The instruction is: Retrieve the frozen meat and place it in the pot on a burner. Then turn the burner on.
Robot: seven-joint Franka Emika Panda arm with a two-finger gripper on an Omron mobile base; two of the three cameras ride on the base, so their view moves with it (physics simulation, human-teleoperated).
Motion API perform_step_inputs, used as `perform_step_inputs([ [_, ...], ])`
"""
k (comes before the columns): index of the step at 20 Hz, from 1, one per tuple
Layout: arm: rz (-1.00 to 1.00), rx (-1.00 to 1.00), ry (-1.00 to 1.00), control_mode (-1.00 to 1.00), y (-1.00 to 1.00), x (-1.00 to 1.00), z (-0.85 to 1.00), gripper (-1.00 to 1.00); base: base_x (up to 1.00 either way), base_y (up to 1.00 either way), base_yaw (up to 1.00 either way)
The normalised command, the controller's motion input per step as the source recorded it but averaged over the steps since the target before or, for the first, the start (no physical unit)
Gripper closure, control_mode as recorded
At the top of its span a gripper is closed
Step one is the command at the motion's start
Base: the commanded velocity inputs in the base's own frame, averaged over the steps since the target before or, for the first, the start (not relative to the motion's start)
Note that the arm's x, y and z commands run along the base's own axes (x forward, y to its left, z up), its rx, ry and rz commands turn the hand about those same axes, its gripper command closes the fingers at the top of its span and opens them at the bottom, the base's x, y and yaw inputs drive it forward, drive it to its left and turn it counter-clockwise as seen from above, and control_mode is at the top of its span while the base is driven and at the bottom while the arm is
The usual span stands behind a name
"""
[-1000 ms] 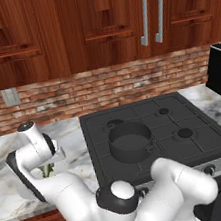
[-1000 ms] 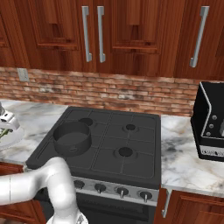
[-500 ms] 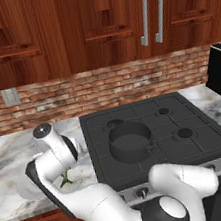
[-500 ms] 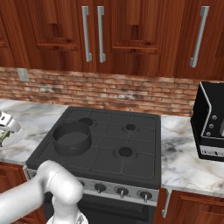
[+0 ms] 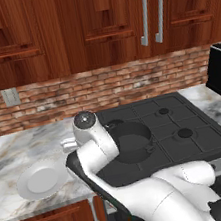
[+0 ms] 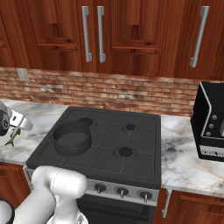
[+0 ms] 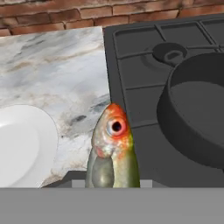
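The frozen meat, a small greenish-yellow fish with an orange-red head [image 7: 113, 146], hangs in my gripper [image 6: 16, 130], which is shut on it. In the right base view the fish [image 6: 12, 138] dangles above the marble counter just left of the cooktop. The dark grey pot [image 6: 72, 138] stands on the front left burner, to the right of the fish and apart from it. In the hand view the pot [image 7: 197, 116] lies at the right. In the left base view my own arm covers the hand, and the pot [image 5: 133, 141] shows behind it.
A round white plate [image 5: 40, 180] lies on the counter left of the stove; its rim [image 7: 46, 131] shows beside the fish. The burner knobs [image 6: 120, 191] line the stove front. A black appliance [image 6: 212, 127] stands on the counter at the right. Wooden cabinets hang above.
My arm has carried the fish to the right and up, away from the plate and toward the stove's left edge. The plate now lies uncovered. The gripper has stayed shut.
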Motion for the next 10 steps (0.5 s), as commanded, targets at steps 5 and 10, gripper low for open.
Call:
perform_step_inputs([
  [5, -0.04, 0.05, 0.00, -1.00, -0.87, -0.11, 0.78, 1.00, 0.00, 0.00, 0.00],
  [10, -0.09, 0.00, 0.07, -1.00, -0.95, 0.00, 0.48, 1.00, 0.00, 0.00, 0.00],
])
